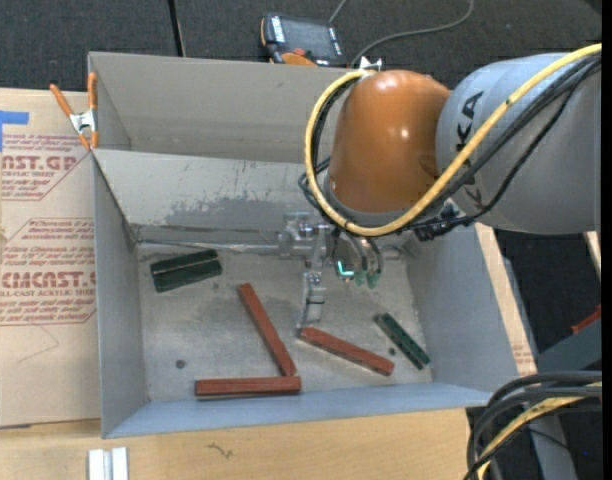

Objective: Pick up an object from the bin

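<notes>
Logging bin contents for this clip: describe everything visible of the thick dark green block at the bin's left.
The dark green block is a short, thick bar, matt and plastic-looking. It lies flat on the bin floor at the left, near the back wall, slightly slanted. It touches only the floor, well apart from the red-brown sticks.

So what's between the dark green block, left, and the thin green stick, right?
In the camera view: the upper end of the slanted brown stick, then the gripper and another brown stick; otherwise bare bin floor.
</notes>
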Tool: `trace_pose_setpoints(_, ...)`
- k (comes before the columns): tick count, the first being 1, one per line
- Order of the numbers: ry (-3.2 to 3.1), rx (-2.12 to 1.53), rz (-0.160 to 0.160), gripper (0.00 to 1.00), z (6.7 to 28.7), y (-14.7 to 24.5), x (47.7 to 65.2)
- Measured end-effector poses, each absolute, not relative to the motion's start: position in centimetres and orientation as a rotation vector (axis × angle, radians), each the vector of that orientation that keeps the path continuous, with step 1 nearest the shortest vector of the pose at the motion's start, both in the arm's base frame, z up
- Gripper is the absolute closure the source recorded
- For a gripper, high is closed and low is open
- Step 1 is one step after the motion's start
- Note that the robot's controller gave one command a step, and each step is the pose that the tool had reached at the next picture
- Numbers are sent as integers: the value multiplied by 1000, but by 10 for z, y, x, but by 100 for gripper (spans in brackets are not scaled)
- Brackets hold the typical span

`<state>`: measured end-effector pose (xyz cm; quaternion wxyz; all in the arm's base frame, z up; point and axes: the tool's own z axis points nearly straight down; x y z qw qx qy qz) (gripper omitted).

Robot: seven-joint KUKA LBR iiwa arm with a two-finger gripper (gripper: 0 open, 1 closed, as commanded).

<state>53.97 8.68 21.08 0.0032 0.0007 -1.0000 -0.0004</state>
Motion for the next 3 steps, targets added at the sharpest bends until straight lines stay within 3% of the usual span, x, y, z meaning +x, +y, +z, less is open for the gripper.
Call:
trace_pose_setpoints(1, -3131, -160, 0, 0, 65, 103, 537)
trace_pose_setpoints(2, -3116, -401, -2, 0, 100, 93, 520)
trace_pose_setpoints(3, -3069, -670, -2, 0, 99, 117, 519)
